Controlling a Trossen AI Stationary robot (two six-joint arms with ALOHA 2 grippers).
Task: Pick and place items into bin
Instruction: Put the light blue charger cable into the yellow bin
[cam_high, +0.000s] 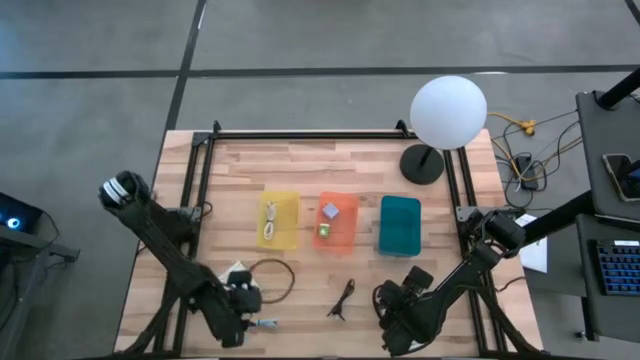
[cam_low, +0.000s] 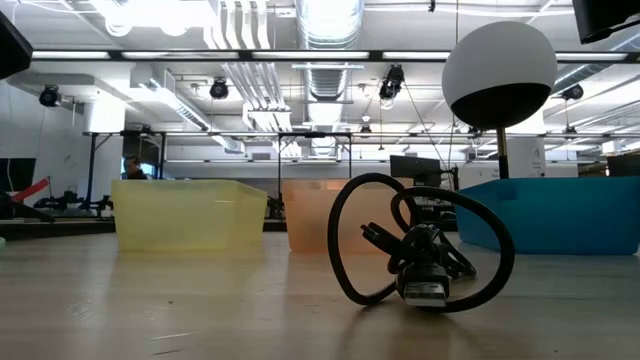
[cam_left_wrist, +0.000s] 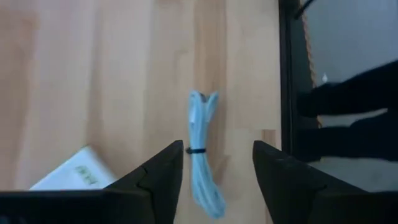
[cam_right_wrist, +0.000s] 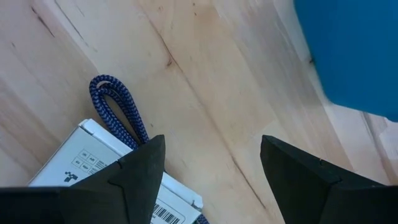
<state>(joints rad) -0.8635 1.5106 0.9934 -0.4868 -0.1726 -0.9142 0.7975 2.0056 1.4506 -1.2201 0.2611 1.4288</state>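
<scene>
My left gripper (cam_left_wrist: 217, 149) hangs open low over the table's near-left part (cam_high: 240, 315). A bundled light-blue cable (cam_left_wrist: 200, 152) lies flat between its fingers, untouched, with a white card (cam_left_wrist: 71, 177) beside it. My right gripper (cam_right_wrist: 212, 142) is open over the near-right part (cam_high: 392, 325), above bare wood next to a blue braided cord (cam_right_wrist: 115, 106) and a white barcoded box (cam_right_wrist: 102, 168). A black cord loop (cam_high: 275, 278) and a dark clip-like piece (cam_high: 342, 298) lie between the arms. In the low view a black cable loop (cam_low: 420, 250) stands on its edge.
Three bins stand in a row mid-table: yellow (cam_high: 279, 220) holding a white coiled cable, orange (cam_high: 337, 222) holding a small cube, teal (cam_high: 400, 225). The white globe lamp (cam_high: 448, 112) stands at the far right. A black frame rail (cam_left_wrist: 289, 93) runs along the near edge.
</scene>
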